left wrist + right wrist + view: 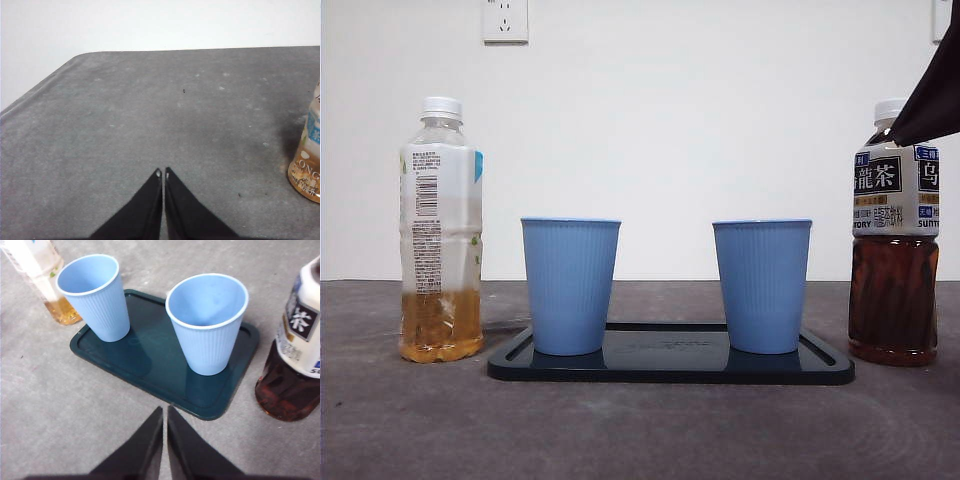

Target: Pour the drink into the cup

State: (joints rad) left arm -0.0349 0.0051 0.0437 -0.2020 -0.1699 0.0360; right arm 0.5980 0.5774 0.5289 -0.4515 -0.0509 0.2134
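Grey table under dark tray, white wall behind, both tools narrow, empty.

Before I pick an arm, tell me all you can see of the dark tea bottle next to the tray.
The dark tea bottle stands upright on the table, just off one end of the tray without touching it. It looks like clear plastic with a white cap, closed, and a white and dark blue label with large characters around its upper half. Dark reddish-brown tea fills it to at least the label. A dark arm tip overlaps its shoulder in the front view; nothing grips it.
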